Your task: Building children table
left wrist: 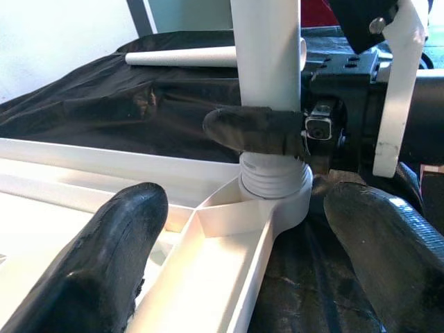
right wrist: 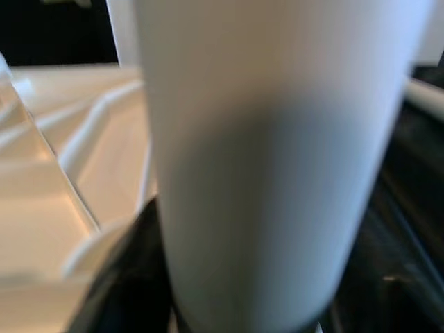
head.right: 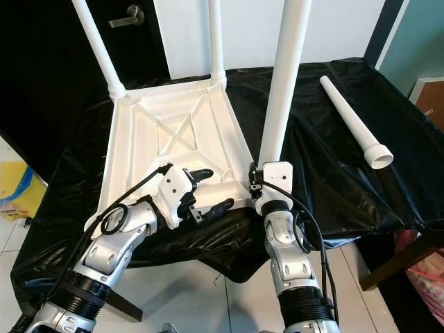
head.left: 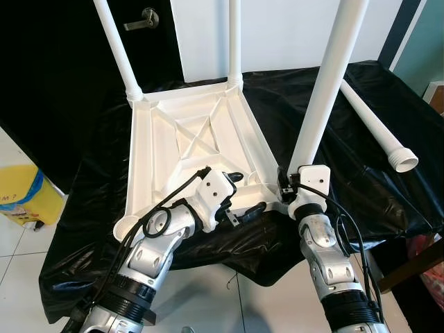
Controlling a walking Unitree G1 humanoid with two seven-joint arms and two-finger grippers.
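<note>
At the left stood a yellow bin (head.left: pixel 21 194), its contents out of sight. The tabletop (head.left: pixel 187 149) lay upside down on the black sheet (head.left: pixel 361 139) — stiff, light plastic by the look of it, best held at its rim. The left gripper (head.left: pixel 239 198), fingers spread, straddled the near rim, clasping nothing. The right gripper (left wrist: pixel 260 132) clenched the leg (head.left: pixel 326 90) just above its socket — smooth, probably slippery. A spare leg (head.left: pixel 378 128) lay at the right.

White plastic tabletop (head.left: pixel 187 139) with white legs (head.left: pixel 326 83); a loose white leg (head.left: pixel 378 125) on glossy black sheeting (head.left: pixel 361 187) over the counter. Yellow bin (head.left: pixel 24 198). Pale floor tiles (head.left: pixel 208 298). Silver arms, black fingers (left wrist: pixel 104 263).
</note>
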